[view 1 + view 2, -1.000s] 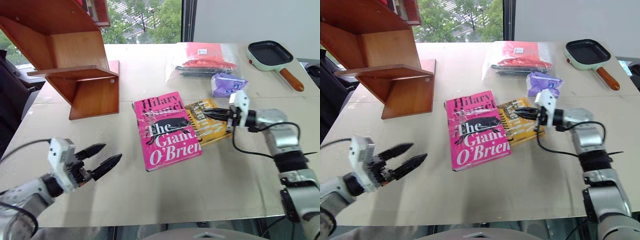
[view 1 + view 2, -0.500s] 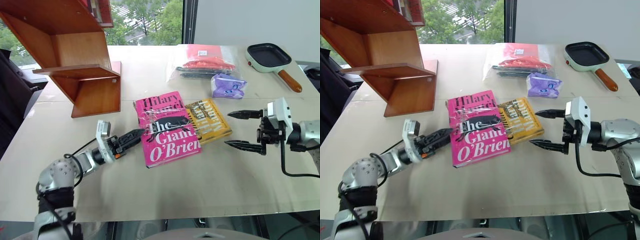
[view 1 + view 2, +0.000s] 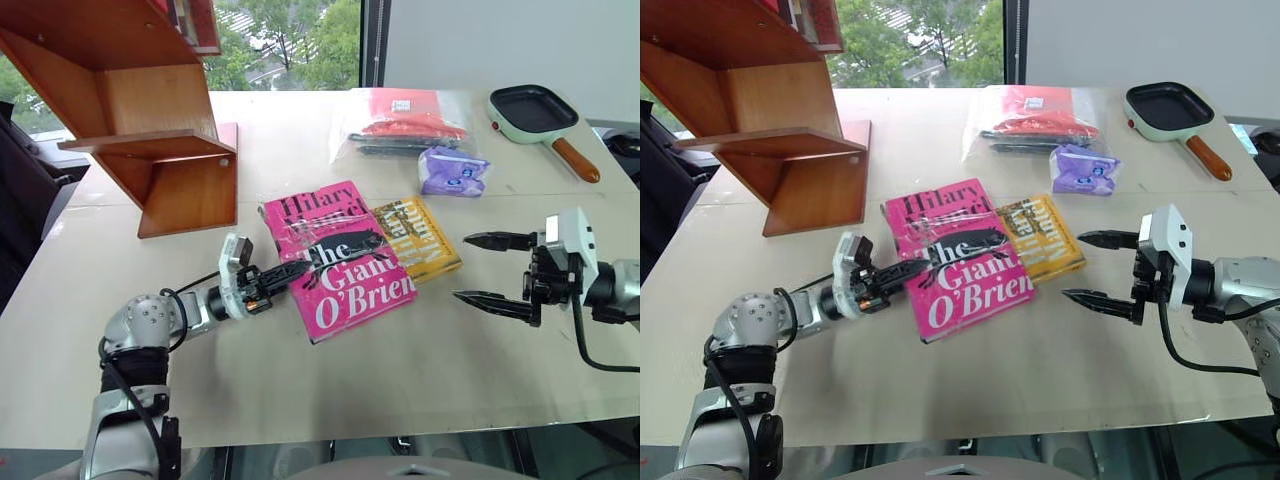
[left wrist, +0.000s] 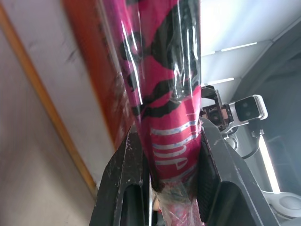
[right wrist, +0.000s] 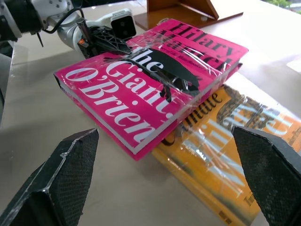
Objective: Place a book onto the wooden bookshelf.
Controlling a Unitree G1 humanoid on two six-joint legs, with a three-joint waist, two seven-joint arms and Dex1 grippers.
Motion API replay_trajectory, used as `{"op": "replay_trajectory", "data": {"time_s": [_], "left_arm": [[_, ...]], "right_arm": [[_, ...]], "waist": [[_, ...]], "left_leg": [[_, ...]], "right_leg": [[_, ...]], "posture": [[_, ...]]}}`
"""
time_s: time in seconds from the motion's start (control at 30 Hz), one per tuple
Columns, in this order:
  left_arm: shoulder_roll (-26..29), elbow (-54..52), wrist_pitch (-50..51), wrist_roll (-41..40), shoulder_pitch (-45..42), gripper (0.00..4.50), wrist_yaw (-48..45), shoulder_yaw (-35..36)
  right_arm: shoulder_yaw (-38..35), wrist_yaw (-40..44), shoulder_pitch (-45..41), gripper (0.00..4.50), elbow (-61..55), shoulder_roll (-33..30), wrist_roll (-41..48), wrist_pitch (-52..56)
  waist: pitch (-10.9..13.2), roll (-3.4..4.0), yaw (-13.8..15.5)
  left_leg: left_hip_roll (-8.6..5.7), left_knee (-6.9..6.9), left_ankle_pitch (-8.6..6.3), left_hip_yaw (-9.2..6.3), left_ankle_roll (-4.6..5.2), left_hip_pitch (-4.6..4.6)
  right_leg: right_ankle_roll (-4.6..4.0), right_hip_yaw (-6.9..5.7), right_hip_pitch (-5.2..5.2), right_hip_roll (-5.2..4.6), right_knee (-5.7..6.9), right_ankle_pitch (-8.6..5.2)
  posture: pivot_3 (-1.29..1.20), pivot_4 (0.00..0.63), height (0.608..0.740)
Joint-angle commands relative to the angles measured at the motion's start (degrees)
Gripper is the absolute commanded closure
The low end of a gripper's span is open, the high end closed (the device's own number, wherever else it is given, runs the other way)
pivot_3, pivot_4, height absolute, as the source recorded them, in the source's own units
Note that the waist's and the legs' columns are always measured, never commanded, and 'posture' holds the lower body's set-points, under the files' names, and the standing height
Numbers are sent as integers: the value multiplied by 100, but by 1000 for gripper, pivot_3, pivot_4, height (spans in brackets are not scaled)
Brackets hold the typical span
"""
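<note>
The pink book (image 3: 340, 258), titled "The Giant O'Brien" and wrapped in glossy plastic, lies mid-table with its right edge over a yellow book (image 3: 425, 235). My left gripper (image 3: 290, 270) reaches in from the left and is shut on the pink book's left edge. In the left wrist view both fingers (image 4: 127, 188) clamp the pink cover (image 4: 164, 70). My right gripper (image 3: 460, 267) hovers open to the right of both books, holding nothing. The wooden bookshelf (image 3: 150, 110) stands at the table's back left.
A clear bag with red contents (image 3: 410, 125) and a purple packet (image 3: 455, 172) lie behind the books. A green frying pan with a wooden handle (image 3: 540, 110) sits at the back right. Bare tabletop stretches between the books and the shelf.
My left gripper swung in to the pink book's left edge and shut on it; the book has turned and slid right. My right gripper, shut over the yellow book before, opened and drew back right.
</note>
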Motion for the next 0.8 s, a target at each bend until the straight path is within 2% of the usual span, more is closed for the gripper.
{"op": "replay_trajectory", "data": {"time_s": [0.03, 0.13, 0.23, 0.33, 0.43, 0.5, 0.6, 0.8], "left_arm": [[442, -2124, -673, -93, 278, 3861, 236, 665], [818, -3370, -1333, 432, 258, 3861, 746, 748], [1411, -4512, -2212, 1522, -259, 3861, 1358, 517], [2520, -5147, -2951, 2927, -447, 3861, 1364, -304], [3132, -5235, -3400, 3734, -1096, 3861, 1569, -710], [3826, -5066, -4054, 4741, -1516, 3861, 1548, -1024], [4499, -4796, -4635, 5668, -1772, 3861, 1505, -1238], [4986, -4332, -5536, 7354, -178, 3861, 1332, -213]], "right_arm": [[63, 102, -372, 0, 343, 44, 27, -141], [218, 219, -790, 0, 929, 251, -89, -399], [311, 400, -1453, 0, 2002, 752, -398, -1278], [214, 501, -1942, 0, 2707, 1097, -305, -1490], [105, 856, -2351, 0, 3171, 1383, -8, -1646], [137, 1197, -2699, 0, 3543, 1500, 126, -1568], [83, 1462, -3152, 0, 3978, 1675, 363, -1416], [195, 1935, -3646, 0, 4271, 1786, 722, -693]], "waist": [[14, -24, -5], [17, -26, 32], [29, -36, 69], [25, -24, 67], [39, -19, 59], [51, -20, 43], [56, -17, -19], [63, 6, -95]], "left_leg": [[0, 0, 1, -2, -2, -6], [-2, -5, 5, -4, -11, -13], [-7, -4, 6, -3, -13, -13], [-11, -9, 16, -2, -26, -20], [-15, -20, 25, 11, -40, -15], [-3, -18, 25, 7, -41, -28], [1, -26, 24, 18, -39, -22], [7, -40, 11, 26, -18, -18]], "right_leg": [[0, -1, -5, -3, 0, 0], [-22, -2, -11, -17, -5, -11], [-29, -5, -9, -20, -10, -8], [-39, -6, -4, -7, -27, 0], [-22, -3, -6, 15, -31, 8], [-14, -5, -14, 46, -35, 13], [-13, -5, -22, 56, -27, 13], [-9, -3, -31, 60, -22, 11]], "posture": [[0, 150, 740], [0, 150, 740], [0, 150, 740], [0, 150, 740], [0, 150, 740], [0, 150, 740], [0, 150, 740], [0, 150, 740]]}}
